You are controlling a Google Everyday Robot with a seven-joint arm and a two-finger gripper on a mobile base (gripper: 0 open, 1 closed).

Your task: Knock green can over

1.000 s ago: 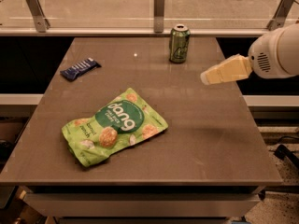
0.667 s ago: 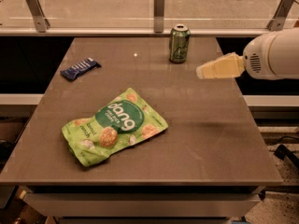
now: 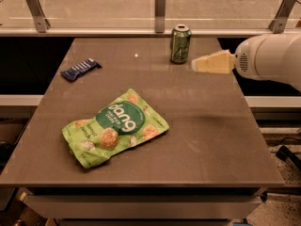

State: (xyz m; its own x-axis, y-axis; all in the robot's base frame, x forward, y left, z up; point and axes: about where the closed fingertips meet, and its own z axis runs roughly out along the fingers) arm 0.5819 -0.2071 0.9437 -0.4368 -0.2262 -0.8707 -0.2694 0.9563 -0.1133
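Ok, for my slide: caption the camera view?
Gripper hovers beside the upright green can; dang snack bag lies nearer.

Small green can [image 3: 180, 44], silver-rimmed, upright far back, hand [image 3: 195, 64] just beside it, seemingly apart.

I see the tabletop [image 3: 211, 140] carrying an upright can [image 3: 180, 44] at its far edge, a blue bar [image 3: 81, 69] left, a bag [image 3: 115, 127] in front, my claw [image 3: 194, 64] just beside the can.

Dim warm light; glare speck [image 3: 136, 55] on table [image 3: 211, 126] left of tool [image 3: 194, 64].
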